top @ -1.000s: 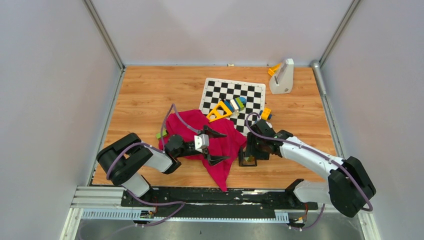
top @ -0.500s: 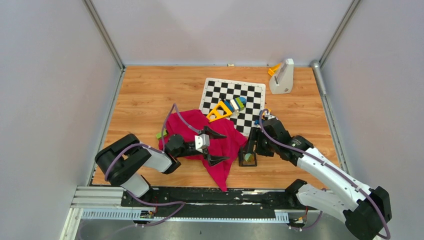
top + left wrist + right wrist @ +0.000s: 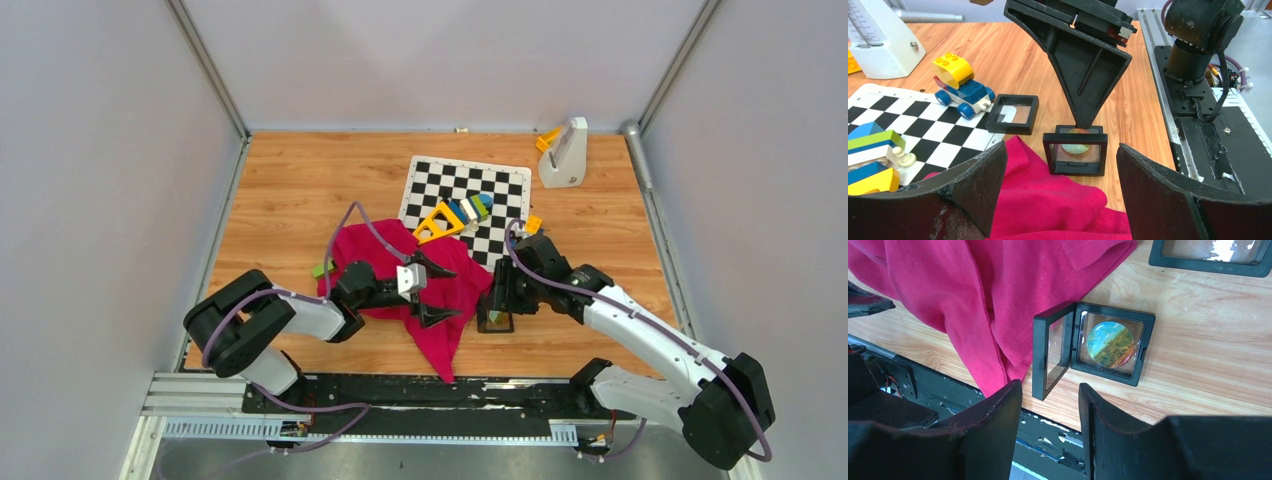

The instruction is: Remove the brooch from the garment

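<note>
Two sets of jaws: left gripper (image 3: 448, 294) spread wide over the garment (image 3: 973, 300). The right gripper (image 3: 1049, 386) is half-spread and empty, above an open black case (image 3: 1108, 375). Just beyond its tips the brooch (image 3: 1111, 344) lies inside, on the wood tabletop (image 3: 1198, 380). Farther out are a chequered board (image 3: 943, 135), toy blocks (image 3: 960, 85) and a second frame (image 3: 1010, 129). Grey walls (image 3: 430, 60) enclose everything. Whether the tips touch the lid is unclear.

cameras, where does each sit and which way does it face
Top: above and behind the arms, looking down on the table; both show.
Left wrist: over the garment, facing the right fingers; left fingers at bottom.
Right wrist: looks down at the open case; right fingers at bottom.
Wrist views share the case and brooch.
</note>
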`<control>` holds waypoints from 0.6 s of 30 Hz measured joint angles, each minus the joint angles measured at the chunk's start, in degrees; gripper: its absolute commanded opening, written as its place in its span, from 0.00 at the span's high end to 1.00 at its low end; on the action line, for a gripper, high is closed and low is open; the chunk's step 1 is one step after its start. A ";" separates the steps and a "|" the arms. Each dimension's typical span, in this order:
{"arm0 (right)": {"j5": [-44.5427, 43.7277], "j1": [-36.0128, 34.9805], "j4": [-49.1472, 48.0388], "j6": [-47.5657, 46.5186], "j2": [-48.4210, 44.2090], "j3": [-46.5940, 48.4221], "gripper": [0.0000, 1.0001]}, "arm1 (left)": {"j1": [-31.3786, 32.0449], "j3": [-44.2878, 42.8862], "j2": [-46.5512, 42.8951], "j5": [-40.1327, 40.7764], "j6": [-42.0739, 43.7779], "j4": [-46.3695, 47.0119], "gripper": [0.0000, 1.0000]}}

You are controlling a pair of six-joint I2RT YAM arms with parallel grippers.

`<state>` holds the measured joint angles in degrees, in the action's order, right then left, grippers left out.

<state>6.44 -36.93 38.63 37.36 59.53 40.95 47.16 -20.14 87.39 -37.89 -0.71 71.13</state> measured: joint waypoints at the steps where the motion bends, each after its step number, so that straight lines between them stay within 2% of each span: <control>1: 0.09 0.00 -0.02 -0.02 0.15 0.00 0.55 | 0.00 -0.24 -0.02 -0.02 0.17 -0.68 0.13; 7: 0.17 0.00 -0.57 -0.26 1.55 -0.07 0.63 | 0.02 -0.81 -0.68 -0.37 1.18 -3.91 0.18; 14: 0.52 0.00 -2.29 0.07 3.98 -0.66 0.88 | 0.00 -1.66 -0.68 -0.79 1.68 -6.29 0.20; 18: -0.35 -0.02 -3.10 1.20 5.31 -0.39 0.92 | 0.02 -1.70 -0.72 -0.83 1.92 -6.80 0.20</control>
<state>6.09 -36.95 35.53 38.57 64.84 40.56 47.18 -21.85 86.67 -38.72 1.21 64.34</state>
